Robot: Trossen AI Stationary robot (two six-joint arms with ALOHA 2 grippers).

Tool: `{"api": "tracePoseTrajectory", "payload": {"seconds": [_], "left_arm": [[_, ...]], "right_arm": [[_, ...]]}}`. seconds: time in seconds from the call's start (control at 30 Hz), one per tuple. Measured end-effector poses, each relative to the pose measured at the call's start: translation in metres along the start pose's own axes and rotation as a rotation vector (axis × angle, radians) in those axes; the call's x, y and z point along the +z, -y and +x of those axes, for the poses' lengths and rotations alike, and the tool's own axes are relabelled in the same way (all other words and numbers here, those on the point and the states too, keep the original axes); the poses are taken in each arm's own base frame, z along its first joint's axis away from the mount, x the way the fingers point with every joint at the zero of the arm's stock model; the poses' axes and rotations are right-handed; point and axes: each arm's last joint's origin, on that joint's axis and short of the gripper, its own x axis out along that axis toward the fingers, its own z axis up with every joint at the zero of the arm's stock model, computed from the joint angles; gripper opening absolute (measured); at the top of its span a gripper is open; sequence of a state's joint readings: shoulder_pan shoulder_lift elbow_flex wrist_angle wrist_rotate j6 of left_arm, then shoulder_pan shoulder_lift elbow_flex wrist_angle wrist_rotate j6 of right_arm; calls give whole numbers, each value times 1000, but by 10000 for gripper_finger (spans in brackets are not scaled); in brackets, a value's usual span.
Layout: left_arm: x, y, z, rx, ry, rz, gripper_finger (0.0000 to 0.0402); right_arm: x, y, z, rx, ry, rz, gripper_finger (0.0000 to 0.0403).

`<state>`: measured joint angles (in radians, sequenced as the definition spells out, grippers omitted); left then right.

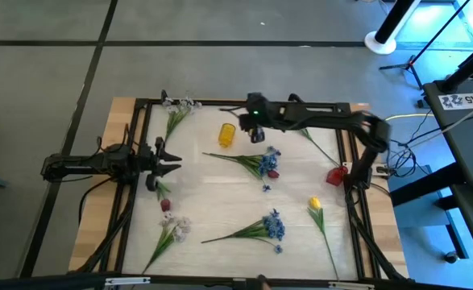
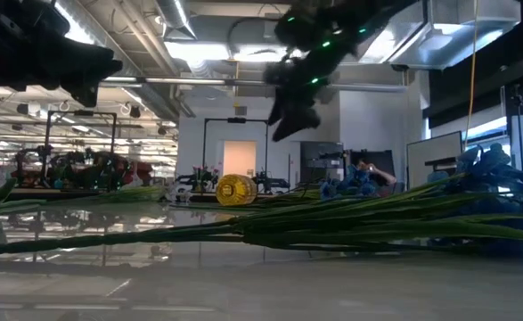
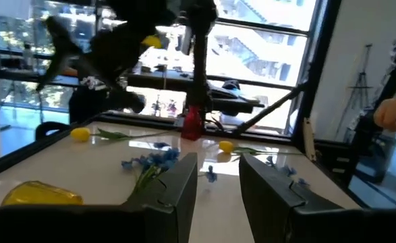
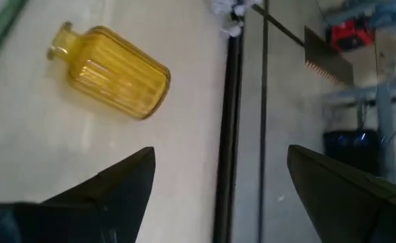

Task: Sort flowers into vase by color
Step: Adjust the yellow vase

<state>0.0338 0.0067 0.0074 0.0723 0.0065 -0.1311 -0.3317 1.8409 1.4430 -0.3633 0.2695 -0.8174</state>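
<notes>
The ribbed yellow glass vase [image 1: 227, 134] lies toppled at the far middle of the tabletop [image 1: 220, 209], so the right gripper [image 1: 256, 135] hovers beside it, fingers wide and empty. Green-stemmed artificial flowers [image 1: 252, 163] lie scattered. The left gripper [image 1: 170, 160] waits open, empty, at the left.

On the counter [image 1: 220, 201] lie two white sprigs [image 1: 176, 109], two blue clusters [image 1: 264, 161], two yellow tulips [image 1: 315, 205], one yellow vase [image 1: 227, 134] and one red vase [image 1: 336, 174]
</notes>
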Motion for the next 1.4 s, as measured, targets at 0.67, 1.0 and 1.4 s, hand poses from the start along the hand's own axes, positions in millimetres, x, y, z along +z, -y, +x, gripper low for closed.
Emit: {"api": "tracePoseTrajectory", "payload": {"seconds": [0.67, 1.0, 1.4], "left_arm": [[0, -5, 0, 182, 15, 37, 108], [1, -8, -1, 277, 31, 39, 108], [-1, -28, 8, 632, 31, -21, 108]], "right_arm": [[5, 6, 58, 33, -238, -607, 385], [5, -19, 85, 134, -177, -743, 397], [12, -25, 81, 243, 38, -766, 397]]}}
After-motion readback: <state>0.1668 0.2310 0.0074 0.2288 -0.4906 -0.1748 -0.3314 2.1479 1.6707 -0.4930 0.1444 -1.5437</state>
